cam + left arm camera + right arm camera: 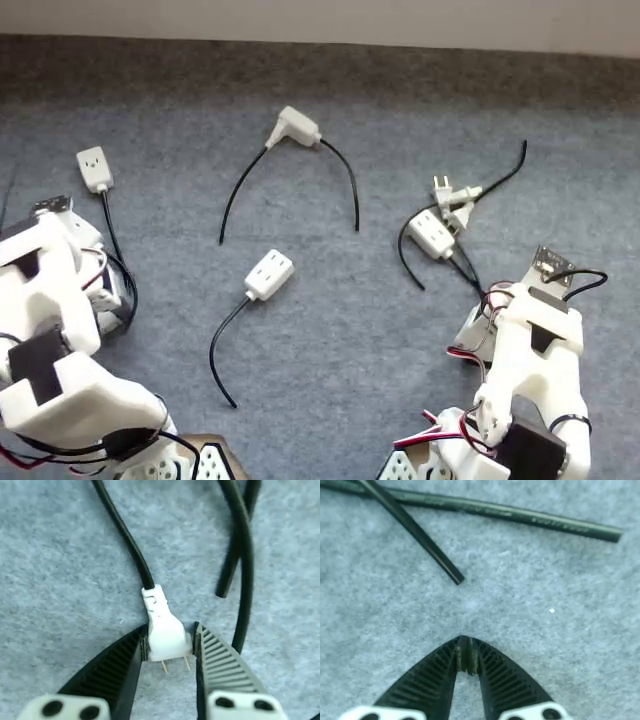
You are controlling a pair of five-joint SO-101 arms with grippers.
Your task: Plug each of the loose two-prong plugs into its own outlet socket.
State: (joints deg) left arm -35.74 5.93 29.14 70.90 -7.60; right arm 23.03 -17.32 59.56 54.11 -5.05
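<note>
Clamping a white plug (165,637), left fingers (221,661); right fingers (434,681) closed, empty.

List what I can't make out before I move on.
High view: the tangled plugs by the right socket are too small to tell if seated.
High view: the left arm covers the left gripper and its plug.
Right wrist view: both cables run off the edge.

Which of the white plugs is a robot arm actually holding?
The straight plug clamped in the left end effector, prongs toward its camera. The angled plug and the small plug at far right lie ungripped.
</note>
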